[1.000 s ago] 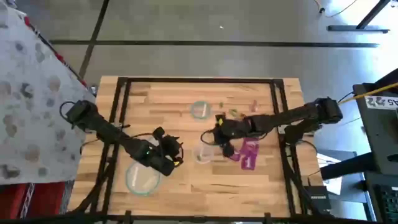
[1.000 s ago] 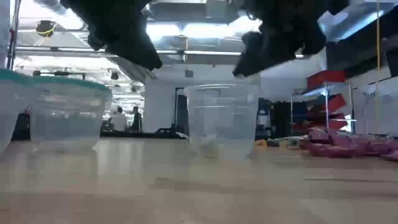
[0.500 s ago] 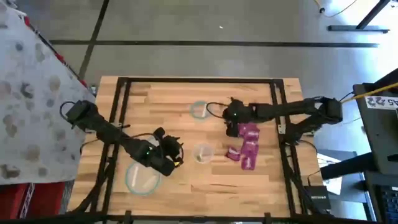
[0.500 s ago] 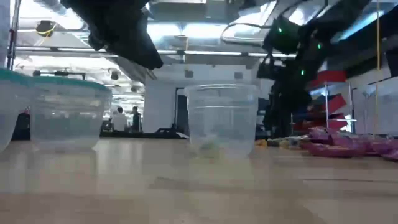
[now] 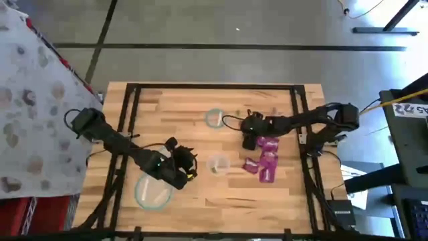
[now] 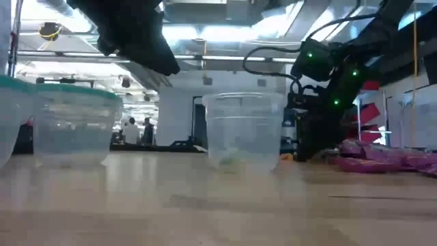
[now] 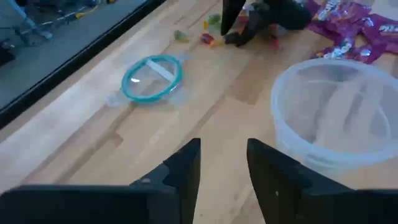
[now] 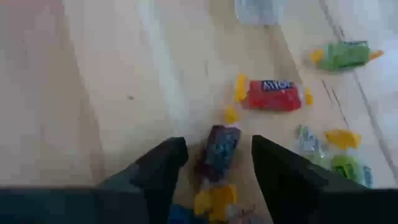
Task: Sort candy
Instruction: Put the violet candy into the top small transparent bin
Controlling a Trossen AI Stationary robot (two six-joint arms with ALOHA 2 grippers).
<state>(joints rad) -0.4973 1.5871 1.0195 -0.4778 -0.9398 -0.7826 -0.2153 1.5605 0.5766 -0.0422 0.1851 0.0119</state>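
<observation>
Right end effector [image 5: 249,139] down at the wooden surface [image 5: 180,110], beside the top edge of the magenta-purple packets [image 5: 266,159]. In the right wrist view, fingers [image 8: 280,180] parted a little, straddling a dark purple wrapped sweet [image 8: 218,147] lying flat between them; not clear whether the pads touch it. Just beyond it, a red sweet with yellow ends [image 8: 272,93], and farther off a green one [image 8: 344,55]; more yellow and green pieces [image 8: 341,152] off to one side.

Magenta-purple packets bunched together on the right half of the surface, between the right end effector and the frame rail. Small loose sweets [image 5: 253,122] scattered near the teal-rimmed lid [image 5: 215,118] at the far middle.

Clear tub [image 5: 218,164] upright near the centre, with something small and pale at its bottom in the low view [image 6: 232,158].

Left end effector [image 5: 189,163] hovering to the left of the clear tub, fingers [image 7: 185,171] slightly apart with nothing between them. Teal-rimmed bowl [image 5: 153,192] near the front left, partly under the left arm.
</observation>
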